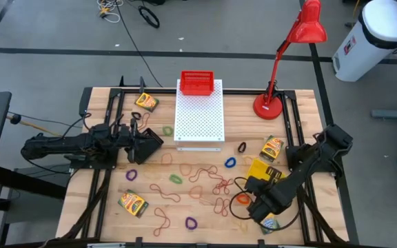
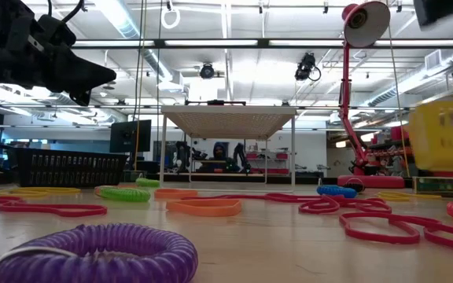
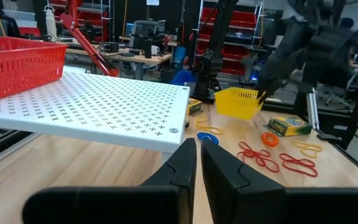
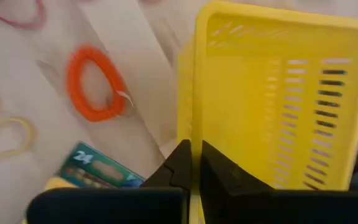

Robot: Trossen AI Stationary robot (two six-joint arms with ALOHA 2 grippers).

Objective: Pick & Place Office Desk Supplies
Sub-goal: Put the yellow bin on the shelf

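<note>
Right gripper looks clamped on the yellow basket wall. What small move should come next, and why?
Probably a short move of the right gripper to the white perforated board, to set the basket down there. Its fingers are shut on the thin wall of the yellow perforated plastic basket, near the orange elastic loop and a yellow-and-green crayon box. The left gripper waits shut by the white perforated board.

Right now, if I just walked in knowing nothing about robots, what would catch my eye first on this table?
Probably the red desk lamp arching over the table's far right corner, and the white perforated board at the far middle with a red basket at its back edge. Then the right gripper, near the right front, pinching the wall of a yellow basket, amid scattered elastic loops.
</note>
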